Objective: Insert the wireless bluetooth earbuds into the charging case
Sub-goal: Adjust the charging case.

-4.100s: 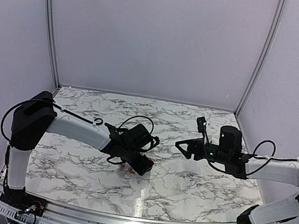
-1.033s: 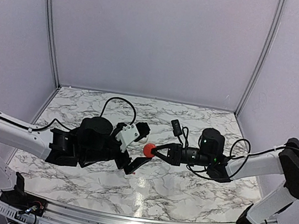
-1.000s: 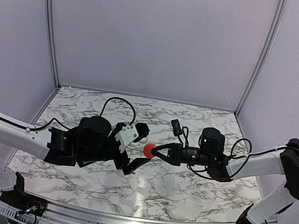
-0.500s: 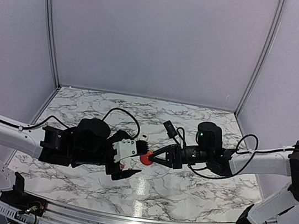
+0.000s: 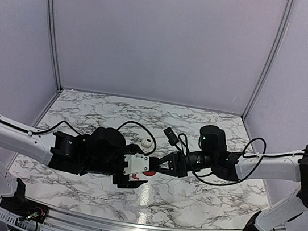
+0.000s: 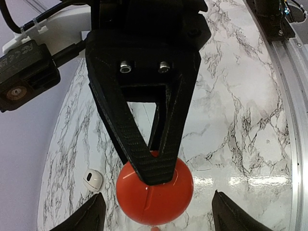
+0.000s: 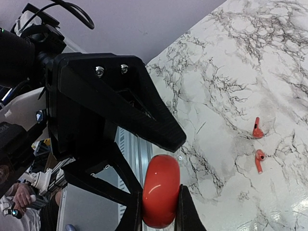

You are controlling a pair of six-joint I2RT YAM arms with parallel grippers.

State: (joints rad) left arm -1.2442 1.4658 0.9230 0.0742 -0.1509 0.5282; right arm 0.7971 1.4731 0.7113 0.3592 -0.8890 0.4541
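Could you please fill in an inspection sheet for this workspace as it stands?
Surface: marble table, glare near the front.
Job's things: two red earbuds loose on the table; red case gripped by the right pincer.
Clutter: small white object, lying on the table.
Grippers: right pincer shut on the case; left pincer open, fingers flanking the case without touching.
Cables: black cables looping over both arms.
Surroundings: plain walls; metal rail at the near edge.

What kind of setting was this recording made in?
Probably a lab test booth rather than a home: plain white panel walls, a marble-patterned tabletop, and a left arm and right arm bolted to a metal rail.
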